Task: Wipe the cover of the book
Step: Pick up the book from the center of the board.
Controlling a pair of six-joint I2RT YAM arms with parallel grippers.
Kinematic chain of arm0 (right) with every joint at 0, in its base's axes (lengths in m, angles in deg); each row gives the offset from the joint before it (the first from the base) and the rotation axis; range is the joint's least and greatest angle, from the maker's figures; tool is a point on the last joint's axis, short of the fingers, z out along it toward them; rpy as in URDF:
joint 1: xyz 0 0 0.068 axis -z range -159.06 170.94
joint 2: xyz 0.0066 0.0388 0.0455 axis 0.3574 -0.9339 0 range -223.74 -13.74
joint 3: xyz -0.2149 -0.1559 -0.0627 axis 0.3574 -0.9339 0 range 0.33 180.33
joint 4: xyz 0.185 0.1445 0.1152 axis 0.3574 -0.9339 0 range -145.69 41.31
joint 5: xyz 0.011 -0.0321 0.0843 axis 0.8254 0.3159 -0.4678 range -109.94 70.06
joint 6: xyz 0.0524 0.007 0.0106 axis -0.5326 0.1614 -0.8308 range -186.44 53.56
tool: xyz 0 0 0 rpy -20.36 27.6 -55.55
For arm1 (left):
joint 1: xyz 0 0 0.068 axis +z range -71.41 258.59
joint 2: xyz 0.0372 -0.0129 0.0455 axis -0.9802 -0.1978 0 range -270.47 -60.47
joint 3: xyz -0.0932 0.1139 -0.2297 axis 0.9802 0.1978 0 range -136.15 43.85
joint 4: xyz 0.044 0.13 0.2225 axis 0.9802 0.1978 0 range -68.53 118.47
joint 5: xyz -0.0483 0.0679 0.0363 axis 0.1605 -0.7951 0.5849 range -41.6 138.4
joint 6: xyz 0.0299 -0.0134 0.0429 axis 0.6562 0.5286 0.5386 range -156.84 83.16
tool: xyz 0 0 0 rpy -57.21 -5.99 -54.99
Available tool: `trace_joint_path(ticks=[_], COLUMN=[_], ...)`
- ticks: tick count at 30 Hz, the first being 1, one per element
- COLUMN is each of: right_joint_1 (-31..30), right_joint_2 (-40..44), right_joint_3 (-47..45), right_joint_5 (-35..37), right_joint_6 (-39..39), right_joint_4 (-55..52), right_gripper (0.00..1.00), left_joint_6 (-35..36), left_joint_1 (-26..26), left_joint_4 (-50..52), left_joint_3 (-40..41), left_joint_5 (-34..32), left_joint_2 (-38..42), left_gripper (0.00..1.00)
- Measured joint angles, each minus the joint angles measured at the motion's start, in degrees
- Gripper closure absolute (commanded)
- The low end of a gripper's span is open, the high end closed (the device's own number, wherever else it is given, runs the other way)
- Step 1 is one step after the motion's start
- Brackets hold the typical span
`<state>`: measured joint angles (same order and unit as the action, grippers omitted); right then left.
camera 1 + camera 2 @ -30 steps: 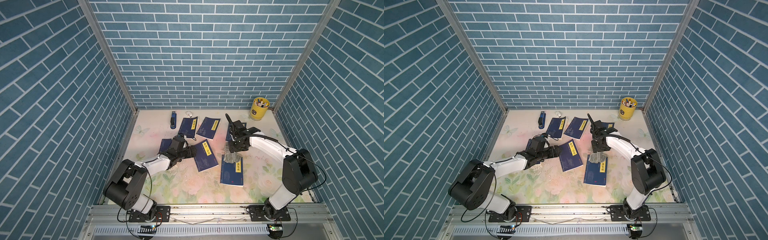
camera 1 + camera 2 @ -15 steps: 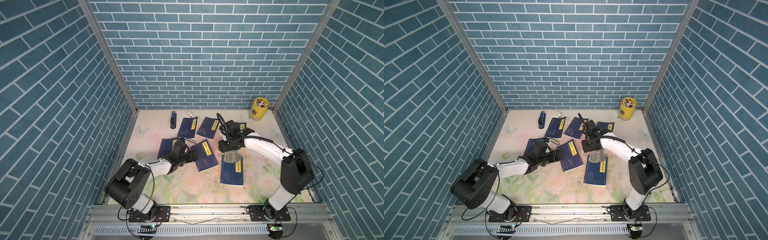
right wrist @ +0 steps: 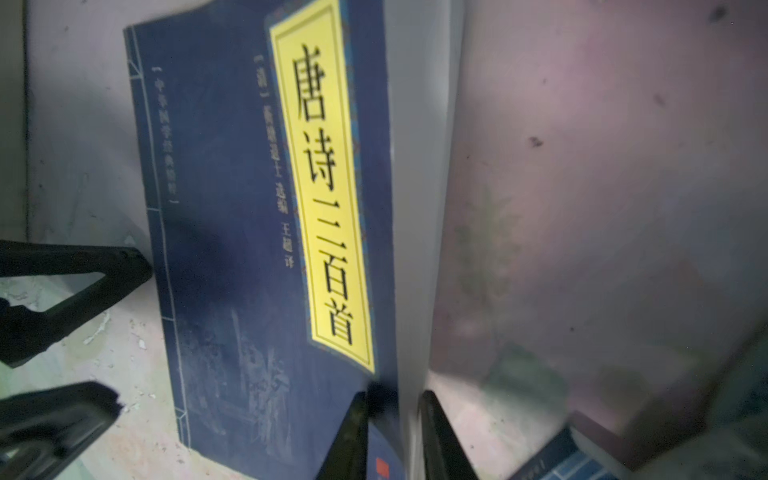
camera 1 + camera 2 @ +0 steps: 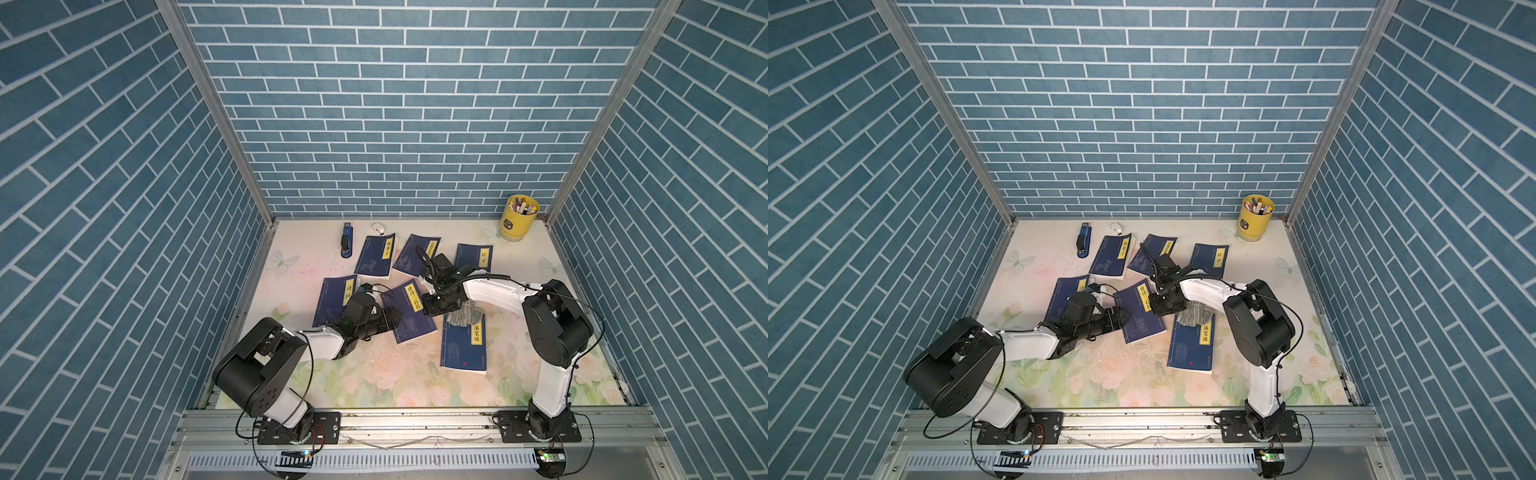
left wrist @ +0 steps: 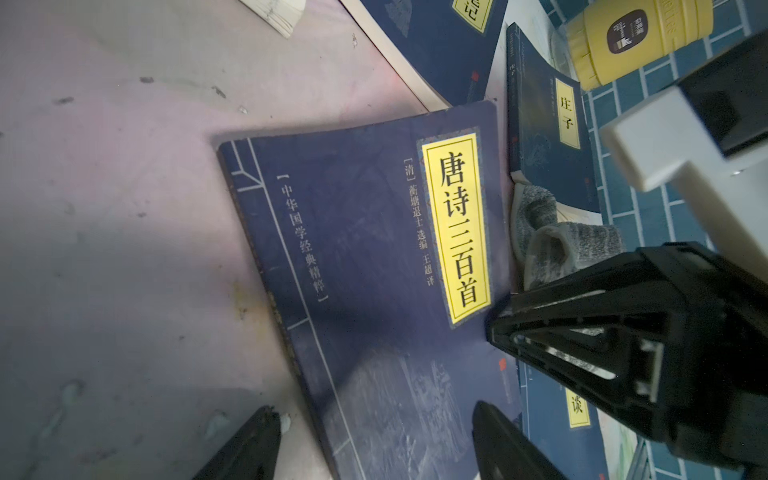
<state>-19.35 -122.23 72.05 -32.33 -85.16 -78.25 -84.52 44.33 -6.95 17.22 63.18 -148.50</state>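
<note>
Blue brick-pattern walls [image 4: 395, 124] close in a floral tabletop [image 4: 374, 374] on three sides. The left arm [image 4: 320, 345] and the right arm [image 4: 494, 291] both reach toward the middle of the table.

The book [image 4: 413, 320] lies there face up and askew. It has a dark blue cover with a yellow title strip, seen close in both wrist views [image 5: 374, 257] [image 3: 232, 208]. Five other books [image 4: 376, 257] of the same make lie around it.

The left gripper [image 4: 395, 320] sits low at the spine side of the book. Its jaws stand wide apart — one finger over the bare table, one over the cover [image 5: 378, 436] — and they hold nothing.

The right gripper [image 4: 430, 309] is at the opposite long edge. Its jaws are drawn in narrow on the book's fore edge, with one finger on the cover side and one against the page block [image 3: 392, 419].

The grey cloth [image 4: 465, 313] lies crumpled on the far end of the nearest book [image 4: 463, 349], just beside the right gripper and in neither tool.

A yellow pen cup [image 4: 518, 218] stands in the far right corner. A blue stapler [image 4: 347, 245] lies near the back wall.
</note>
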Motion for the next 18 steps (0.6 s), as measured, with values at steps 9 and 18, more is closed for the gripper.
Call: trace_joint_path(ticks=[9, 18], right_joint_1=[0.39, 0.28], right_joint_2=[1.11, 2.21], right_joint_3=[-4.37, -6.25], right_joint_5=[-1.33, -1.36], right_joint_6=[-2.25, -4.44], right_joint_4=[3.98, 6.27], right_gripper=[0.83, 0.84], left_joint_6=[-2.95, -3.82], left_joint_1=[-0.15, 0.07], left_joint_4=[-5.64, -4.37], left_joint_3=[0.37, -1.29], left_joint_5=[2.25, 2.05], left_joint_2=[-2.62, -3.98], left_gripper=[0.25, 0.42])
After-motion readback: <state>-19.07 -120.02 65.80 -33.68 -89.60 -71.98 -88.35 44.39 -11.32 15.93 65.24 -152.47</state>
